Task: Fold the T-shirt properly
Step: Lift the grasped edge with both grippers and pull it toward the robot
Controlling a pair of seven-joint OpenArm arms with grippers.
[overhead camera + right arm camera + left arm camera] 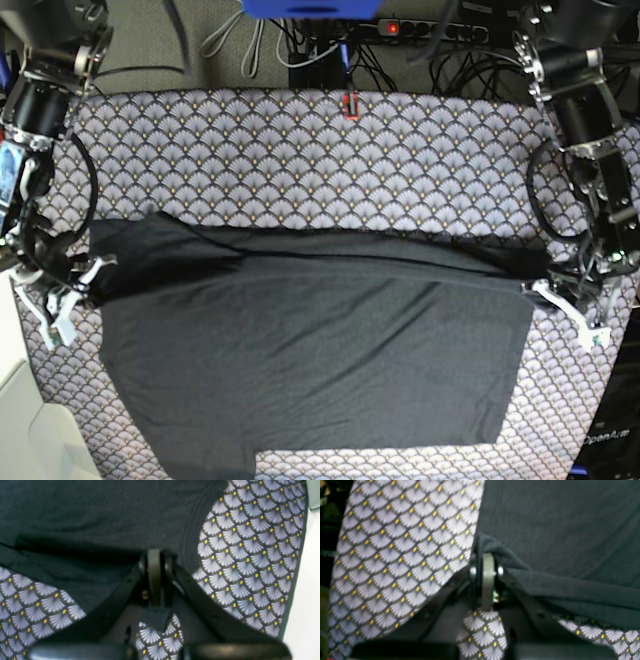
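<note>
Right up against the left wrist camera, the left end effector (487, 555) is pinched tight on a bunched edge of the T-shirt (560, 530), its jaws closed with the dark cloth gathered between them and a thick fold trailing off to one side. Behind it the scallop-print tablecloth (400, 550) runs out of focus, grey fans with yellow dots.

From the right wrist camera it is much the same story: the right end effector (154, 555) is clamped shut on the shirt's shoulder (190, 542), the stitched collar curving down beside the jaws, with patterned cloth showing on both sides of the dark fabric.

Seen from above, the charcoal shirt (320, 350) lies spread across the near half of the worktop (300, 150), on top of the tablecloth. Its far edge is drawn into a long ridge stretched between the two arms, a narrow band of fabric doubled over along that line. The right end effector (88, 270) grips one end of the ridge at the overhead view's left side, and the left end effector (545, 280) grips the other end at that view's right side. Below the ridge the body of the shirt lies mostly flat, with light creases. Cables (300, 40) and a power strip (410, 25) sit beyond the far edge of the worktop.
</note>
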